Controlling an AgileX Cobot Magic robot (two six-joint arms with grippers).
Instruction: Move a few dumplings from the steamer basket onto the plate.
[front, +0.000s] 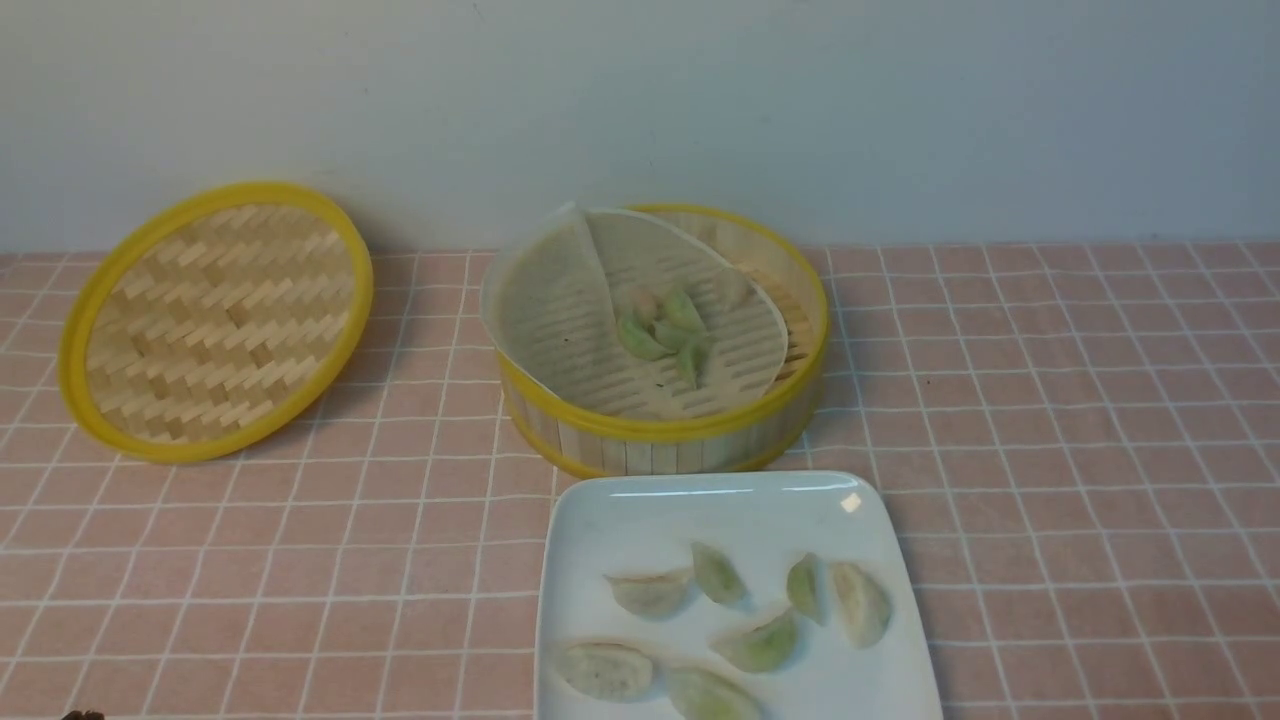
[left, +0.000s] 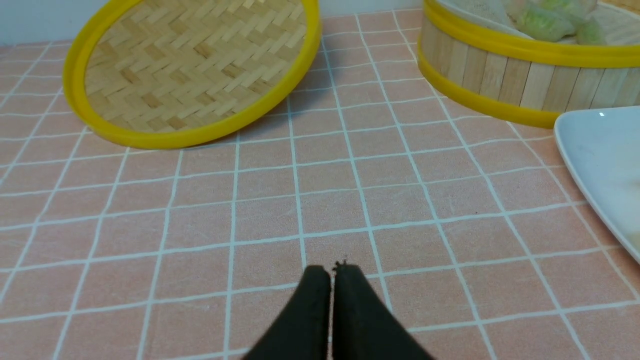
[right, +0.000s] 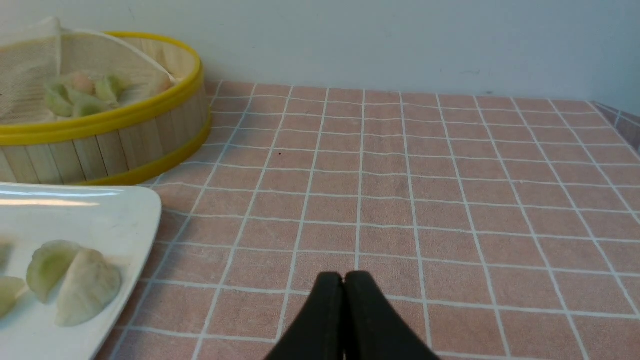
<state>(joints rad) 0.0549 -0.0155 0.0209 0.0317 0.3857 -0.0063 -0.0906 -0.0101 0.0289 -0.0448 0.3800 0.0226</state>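
Front view first: I am seeing the steamer basket (front: 660, 345) in the middle of the frame with a small cluster of dumplings (front: 665, 330) lying on its liner sheet (front: 560, 300), which is curling up at the basket's left side. Just below it, nearly touching its wall, the plate (front: 620, 520) is already carrying seven dumplings in the lower centre. The woven lid (front: 215, 320) is leaning at the left, well apart. Neither arm is showing here, so I am judging both to be pulled back toward the bottom edge.

Left wrist view: I am looking past the left gripper (left: 331, 270), whose two dark fingers are pressed together with nothing between them. The basket is sitting at the upper right of the frame, the plate's corner at the right edge, the lid at the upper left.

Right wrist view: the right gripper (right: 344, 277) is likewise closed and empty. The basket is lying at the upper left, the plate at the lower left with two dumplings showing whole and another cut off at the edge.

I am judging both arms about equally far from the cluster, each needing to travel forward and inward. The cluster is tight, long axes pointing differently, so picking one cleanly looks awkward. The pink tiled tabletop (front: 1050, 450) is leaving ample room on the right.
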